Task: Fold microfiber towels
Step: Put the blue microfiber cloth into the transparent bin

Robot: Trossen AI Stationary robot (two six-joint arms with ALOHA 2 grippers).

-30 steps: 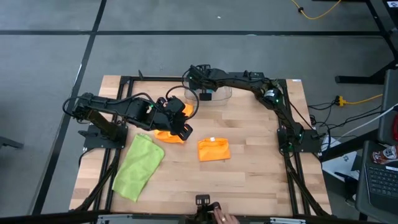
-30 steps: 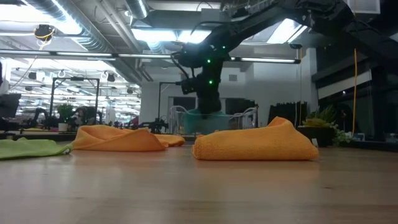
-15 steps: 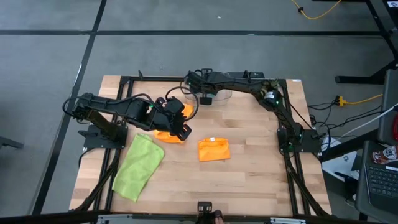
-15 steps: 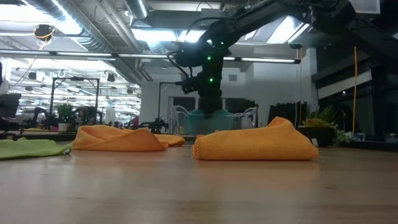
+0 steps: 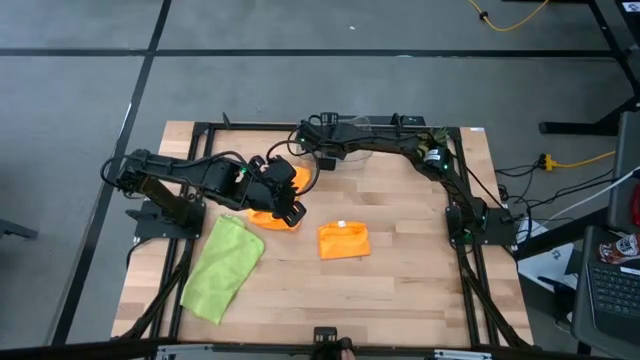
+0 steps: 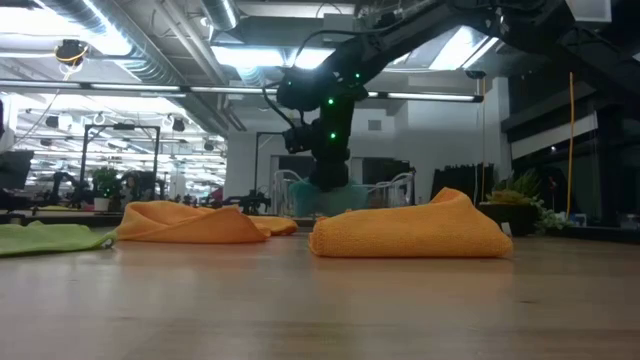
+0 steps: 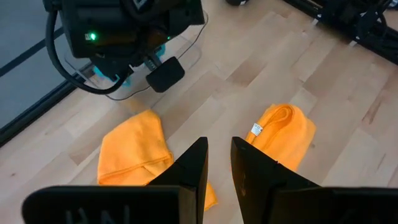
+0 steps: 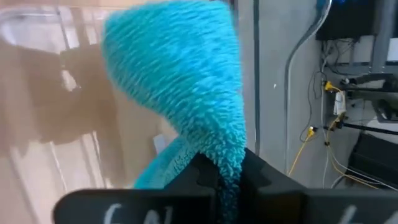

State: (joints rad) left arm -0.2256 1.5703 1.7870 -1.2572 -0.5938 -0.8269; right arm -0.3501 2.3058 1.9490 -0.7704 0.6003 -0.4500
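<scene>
My right gripper [image 8: 227, 163] reaches over the clear bin [image 5: 356, 132] at the table's far edge and is shut on the teal towel [image 8: 180, 81]. In the low view the teal cloth [image 6: 338, 196] shows behind the bin's wall. My left gripper [image 7: 217, 149] hovers with a narrow empty gap above a loosely bunched orange towel [image 5: 262, 217], which lies on the table. A folded orange towel [image 5: 344, 241] lies at mid-table. A lime green towel [image 5: 224, 266] lies spread at the near left. My right gripper pinches a bunched fold of the teal towel [image 8: 229, 177] between its two fingers, coming slanting down from the table's right side. The cloth runs on past the fingertips in a thick roll. One layer or several, I cannot tell. Its lower part seems to sit inside the bin.
The clear bin's walls [image 7: 186, 46] stand right by my right gripper. Black frame rails [image 5: 200, 128] run along the table's edges. Bare wood lies at the near right [image 5: 400, 290].
My right gripper has gone a little toward the table's near edge, still shut on the teal towel. My left gripper has kept still.
</scene>
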